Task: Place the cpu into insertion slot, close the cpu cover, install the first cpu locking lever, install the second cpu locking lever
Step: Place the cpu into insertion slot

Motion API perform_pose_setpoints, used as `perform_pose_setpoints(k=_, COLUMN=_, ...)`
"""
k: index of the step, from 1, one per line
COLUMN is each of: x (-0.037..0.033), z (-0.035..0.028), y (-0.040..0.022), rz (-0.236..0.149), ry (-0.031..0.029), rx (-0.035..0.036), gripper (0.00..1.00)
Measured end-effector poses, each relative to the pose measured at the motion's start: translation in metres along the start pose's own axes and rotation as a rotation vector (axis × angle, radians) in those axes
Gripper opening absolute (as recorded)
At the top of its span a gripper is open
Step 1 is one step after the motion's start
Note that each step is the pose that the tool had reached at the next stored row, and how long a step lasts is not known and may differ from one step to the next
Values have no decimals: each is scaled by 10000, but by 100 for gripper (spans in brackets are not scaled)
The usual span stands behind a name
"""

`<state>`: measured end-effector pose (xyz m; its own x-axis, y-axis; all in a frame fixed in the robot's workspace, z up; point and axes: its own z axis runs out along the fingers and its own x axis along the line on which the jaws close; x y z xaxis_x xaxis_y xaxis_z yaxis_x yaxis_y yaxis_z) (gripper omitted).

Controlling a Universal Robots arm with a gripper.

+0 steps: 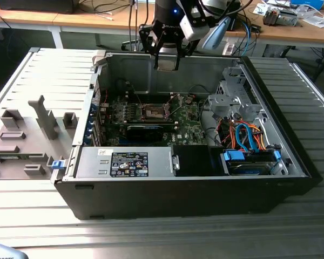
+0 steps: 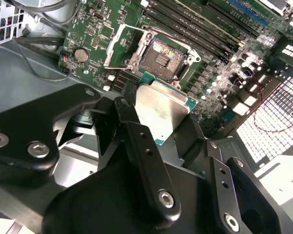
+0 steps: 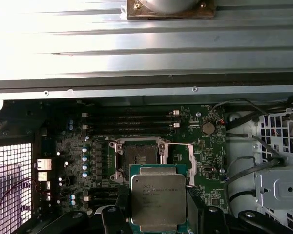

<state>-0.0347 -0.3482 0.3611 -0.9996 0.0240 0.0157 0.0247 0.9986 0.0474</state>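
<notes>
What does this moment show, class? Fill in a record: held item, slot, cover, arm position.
held item: the cpu, clamped in the gripper, metal face showing
slot: the insertion slot is empty, dark centre exposed
cover: the cpu cover is swung open beside the slot
arm position: gripper above the open computer case, cpu not yet seated

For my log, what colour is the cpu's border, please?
The cpu border is green, clearest in the first wrist view.

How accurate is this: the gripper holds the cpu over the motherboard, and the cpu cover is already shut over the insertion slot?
One error: the cpu cover is open, swung beside the bare insertion slot, as the second wrist view shows. The gripper holds the cpu over the motherboard.
</notes>
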Motion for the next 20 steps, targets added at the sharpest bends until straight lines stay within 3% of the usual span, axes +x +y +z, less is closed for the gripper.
perform_pose_setpoints(k=20, x=-1, z=50, y=-2, rz=0, ry=0, rx=0, gripper=55)
